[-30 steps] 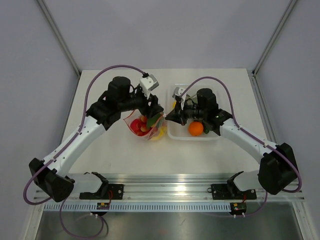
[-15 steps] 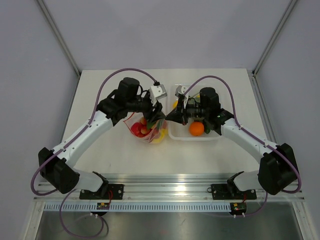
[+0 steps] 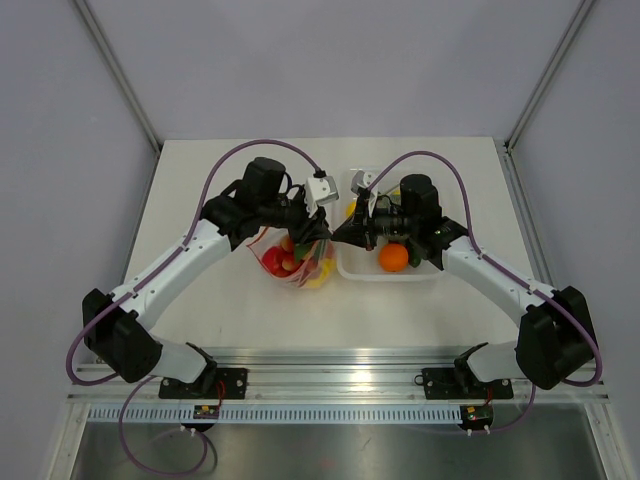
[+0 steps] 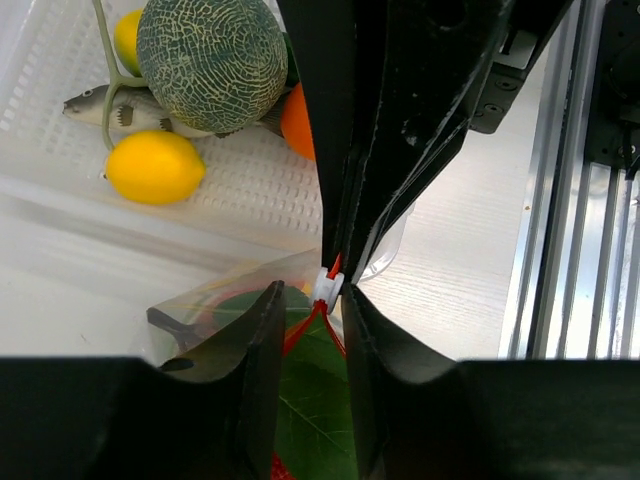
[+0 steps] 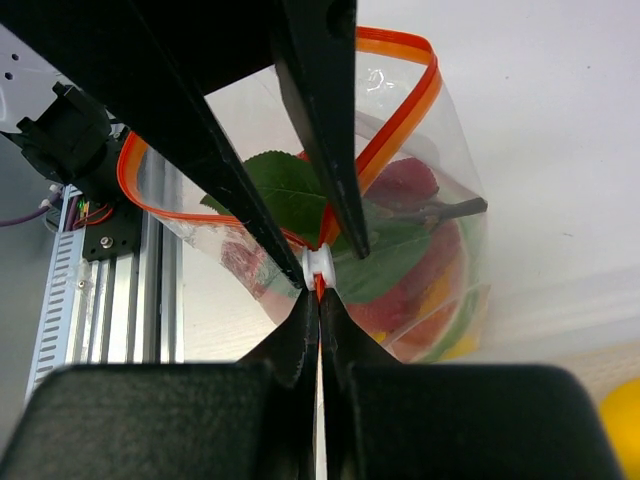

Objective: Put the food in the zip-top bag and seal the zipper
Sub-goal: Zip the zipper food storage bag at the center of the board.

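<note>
The zip-top bag (image 3: 298,262) lies left of the tray, holding red, yellow and green food (image 5: 400,270) under a green leaf (image 4: 310,390). Its mouth gapes, the orange zipper (image 5: 432,70) looping apart. My right gripper (image 5: 320,292) is shut on the zipper's end, just behind the white slider (image 5: 319,265). My left gripper (image 4: 310,298) faces it from the other side. Its jaws stand narrowly open on both sides of the zipper strip, and the slider (image 4: 328,288) sits at their tips. In the top view both grippers (image 3: 322,236) (image 3: 338,236) meet at the bag's right corner.
The white tray (image 3: 352,270) beside the bag holds an orange (image 3: 392,258), a netted melon (image 4: 212,60), a lemon (image 4: 155,167) and a toy fish (image 4: 100,105). An aluminium rail (image 3: 340,365) runs along the near table edge.
My left arm has moved down a little, lowering its gripper at the bag's corner, and its jaws have narrowed around the zipper. The right gripper has kept its hold without moving.
</note>
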